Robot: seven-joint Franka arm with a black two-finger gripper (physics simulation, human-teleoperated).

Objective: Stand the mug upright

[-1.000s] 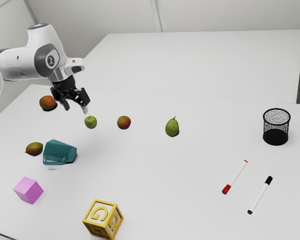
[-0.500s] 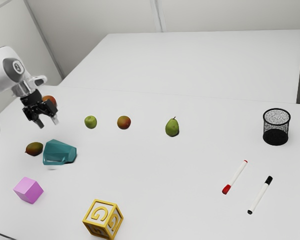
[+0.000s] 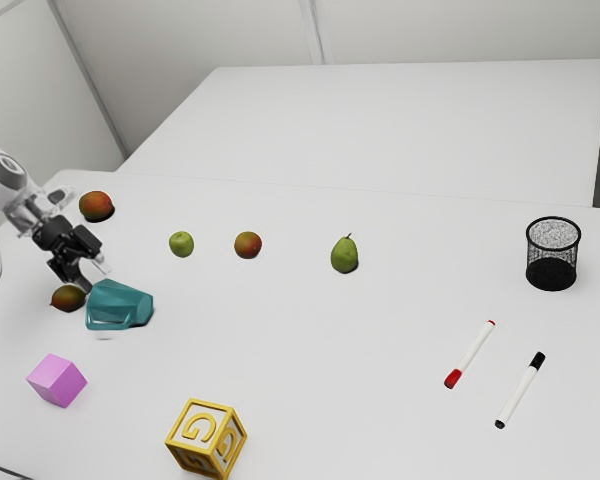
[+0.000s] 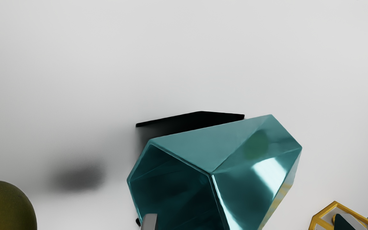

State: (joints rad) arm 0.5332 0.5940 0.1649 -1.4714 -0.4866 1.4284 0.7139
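Observation:
The teal mug (image 3: 120, 305) lies on its side on the table, with its handle toward the pink block in the exterior view. My gripper (image 3: 92, 279) is low at the mug's exterior-left end, near the mango. In the wrist view the mug (image 4: 200, 150) shows its dark open mouth, facing the mango's side. Both fingertips of my gripper (image 4: 248, 221) stand wide apart: one in front of the mouth, the other beyond the mug's outer wall, overlapping the letter block. The gripper is open.
A mango (image 3: 68, 298) sits close beside the mug and gripper. The pink block (image 3: 57, 380) and letter block (image 3: 206, 438) stand nearer the camera. Farther off are a red-orange fruit (image 3: 96, 206), green apple (image 3: 181, 244), pear (image 3: 344, 255), markers (image 3: 520, 391) and mesh cup (image 3: 552, 255).
My gripper has moved toward the exterior view's left, then lower and closer to the mug and mango. The mug and other objects have not moved.

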